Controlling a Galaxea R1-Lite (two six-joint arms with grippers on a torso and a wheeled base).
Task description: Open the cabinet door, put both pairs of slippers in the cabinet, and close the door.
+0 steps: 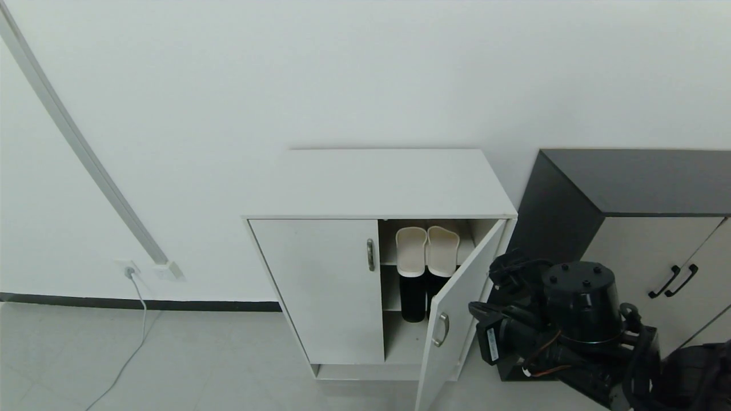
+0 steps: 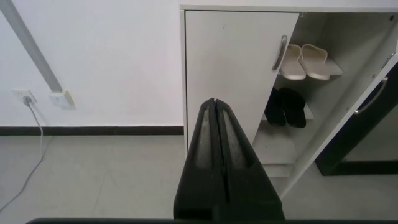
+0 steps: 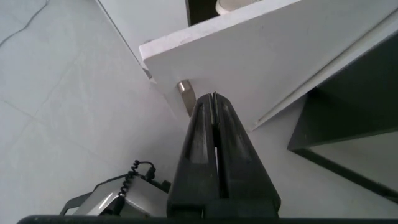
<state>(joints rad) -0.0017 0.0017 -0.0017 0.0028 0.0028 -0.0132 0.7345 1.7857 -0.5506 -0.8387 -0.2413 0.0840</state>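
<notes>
Slippers, cream pair [image 1: 411, 248] above black pair [image 1: 412, 299], sit shelved at frame centre, and the door [image 1: 460, 297] stands open lower right, its handle [image 3: 183, 93] apparently just ahead of my closed, empty right gripper [image 3: 214, 98].

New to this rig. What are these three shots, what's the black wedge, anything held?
It's a wheeled robot with two arms, each ending in a claw. The wide picture comes from a camera on its head, looking down at a white cabinet. Its right door stands open; the left door is shut. Inside, cream slippers lie on the upper shelf, black slippers on the shelf below. The other two pictures come from cameras on the wrists, so the black wedge in each is that arm's own claw: the left claw faces the cabinet front, the right claw sits close to the open door's handle. Both are shut and hold nothing.
</notes>
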